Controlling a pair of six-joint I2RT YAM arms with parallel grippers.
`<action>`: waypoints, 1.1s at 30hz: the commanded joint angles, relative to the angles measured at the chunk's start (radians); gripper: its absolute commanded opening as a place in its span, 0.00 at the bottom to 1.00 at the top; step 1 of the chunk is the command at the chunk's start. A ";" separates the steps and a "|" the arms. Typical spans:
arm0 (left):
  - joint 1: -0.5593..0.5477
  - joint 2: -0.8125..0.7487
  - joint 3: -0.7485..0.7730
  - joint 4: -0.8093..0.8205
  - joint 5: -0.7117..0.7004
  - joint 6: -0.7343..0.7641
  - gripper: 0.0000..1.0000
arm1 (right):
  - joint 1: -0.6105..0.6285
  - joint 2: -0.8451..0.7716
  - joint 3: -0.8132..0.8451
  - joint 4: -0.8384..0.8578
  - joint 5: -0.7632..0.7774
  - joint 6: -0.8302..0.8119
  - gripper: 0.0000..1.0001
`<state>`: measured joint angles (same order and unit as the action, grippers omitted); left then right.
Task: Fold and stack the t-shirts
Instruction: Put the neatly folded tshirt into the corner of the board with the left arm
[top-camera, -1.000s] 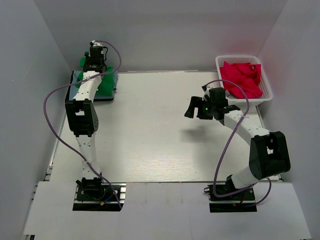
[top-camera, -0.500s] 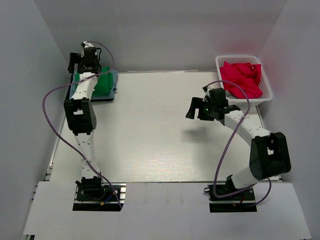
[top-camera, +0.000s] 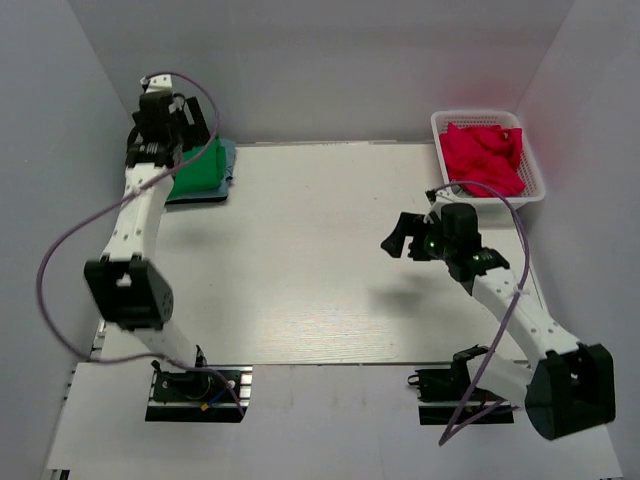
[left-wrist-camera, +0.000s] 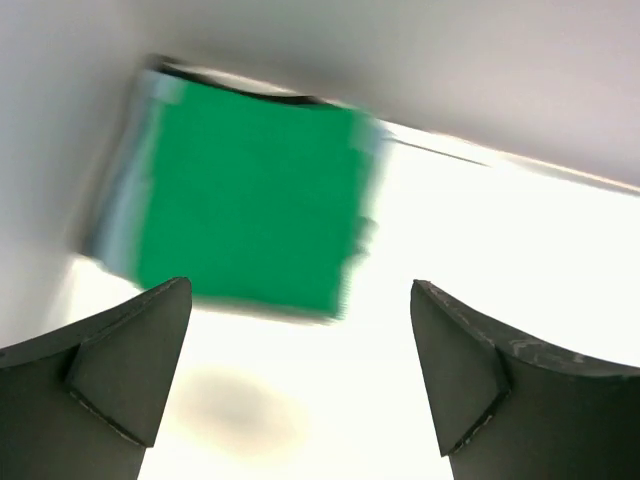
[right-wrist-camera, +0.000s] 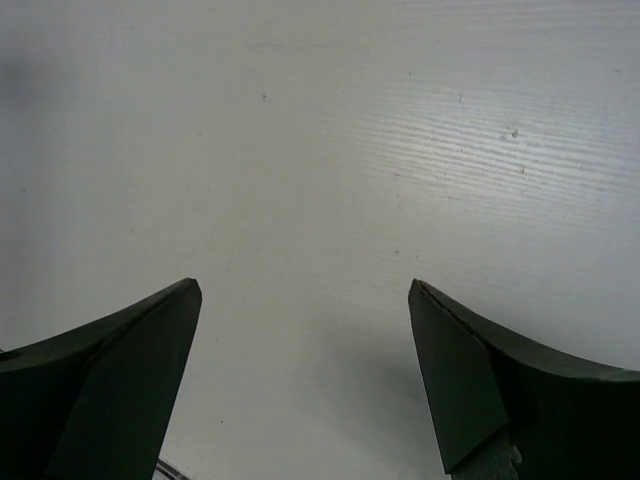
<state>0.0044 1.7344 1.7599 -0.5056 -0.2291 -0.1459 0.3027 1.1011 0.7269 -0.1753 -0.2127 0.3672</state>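
Note:
A folded green t-shirt (top-camera: 202, 170) lies on top of a light blue one (top-camera: 230, 157) at the table's back left corner. My left gripper (top-camera: 172, 128) hovers above that stack, open and holding nothing. The left wrist view looks down on the green t-shirt (left-wrist-camera: 250, 200), blurred, beyond the open left gripper (left-wrist-camera: 300, 300). Crumpled red t-shirts (top-camera: 483, 157) fill a white basket (top-camera: 437, 124) at the back right. My right gripper (top-camera: 402, 238) hangs open and holding nothing over the table's right half. In the right wrist view, only table shows between the tips of the right gripper (right-wrist-camera: 300, 290).
White walls close in the table at the back and on both sides. The left arm's purple cable (top-camera: 60, 260) loops out toward the left wall. The two arm bases (top-camera: 195, 385) sit at the near edge.
My left gripper has opened, let go of the green t-shirt and risen back and to the left. The right arm has shifted, its gripper a little higher and to the right, still open.

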 joint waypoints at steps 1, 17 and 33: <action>-0.004 -0.206 -0.274 0.135 0.408 -0.177 1.00 | -0.001 -0.092 -0.049 0.007 -0.002 0.016 0.90; -0.023 -0.307 -0.427 0.161 0.326 -0.207 1.00 | 0.000 -0.256 -0.133 -0.036 0.050 0.010 0.90; 0.008 0.470 0.033 0.093 0.254 -0.218 1.00 | -0.004 -0.015 -0.003 -0.038 0.108 0.006 0.90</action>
<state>0.0055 2.1971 1.7267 -0.3973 0.0460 -0.3595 0.3023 1.0817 0.6743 -0.2279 -0.1284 0.3836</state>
